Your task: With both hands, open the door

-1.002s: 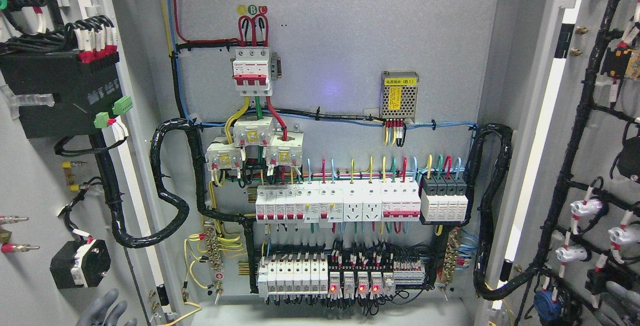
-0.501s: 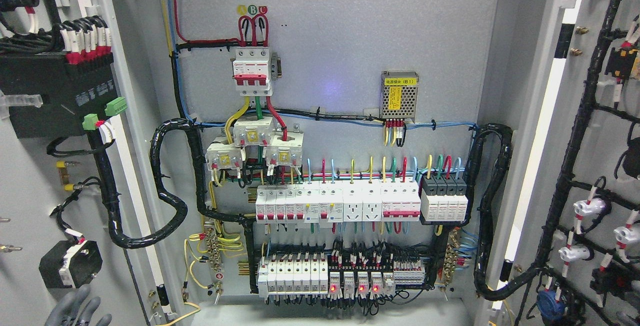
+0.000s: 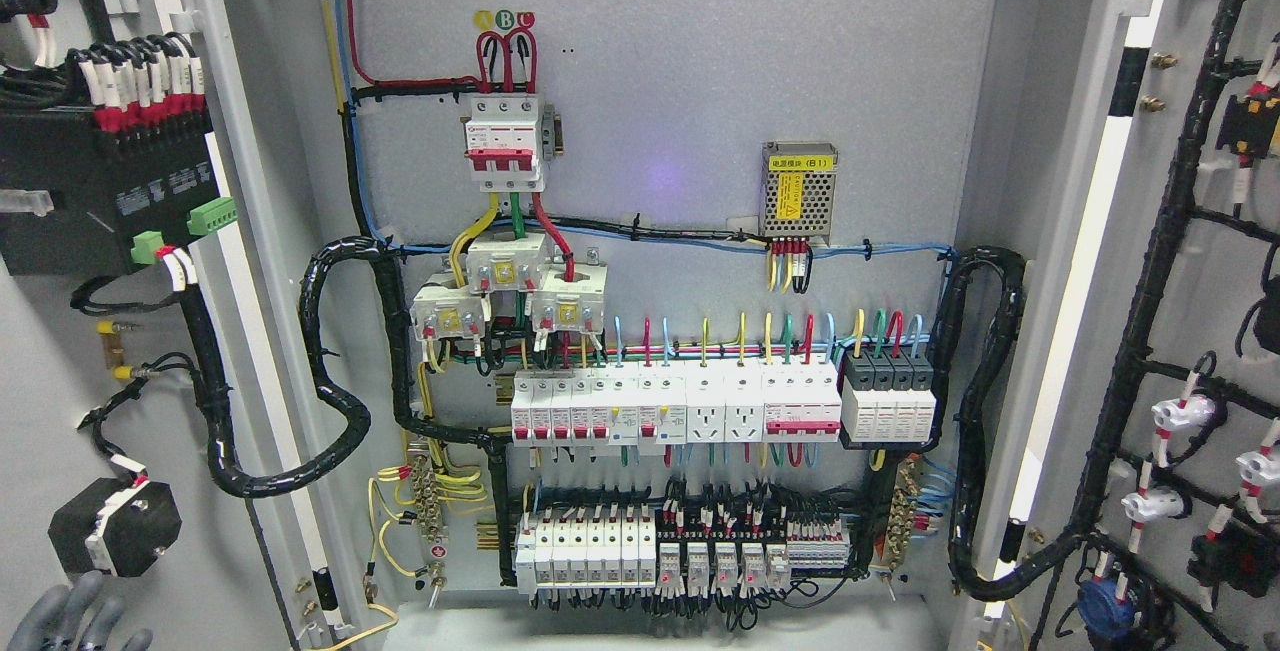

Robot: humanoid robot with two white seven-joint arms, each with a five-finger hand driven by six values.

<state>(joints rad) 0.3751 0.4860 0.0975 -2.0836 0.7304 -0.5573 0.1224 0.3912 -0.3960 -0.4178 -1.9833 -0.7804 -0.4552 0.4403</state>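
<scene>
Both doors stand swung wide: the left door fills the left edge, the right door the right, baring the panel. The left hand shows grey fingers spread, holding nothing, low against its door. This looks like the last outward push; next, release and withdraw.

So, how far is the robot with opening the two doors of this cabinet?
Mostly done: the left door and the right door both stand swung outward, and the wired back panel is fully in view. In hand: only the grey fingers of the left hand show, spread at the lower left corner by the left door. The right hand is out of view. Left: probably little, perhaps a final push.
</scene>
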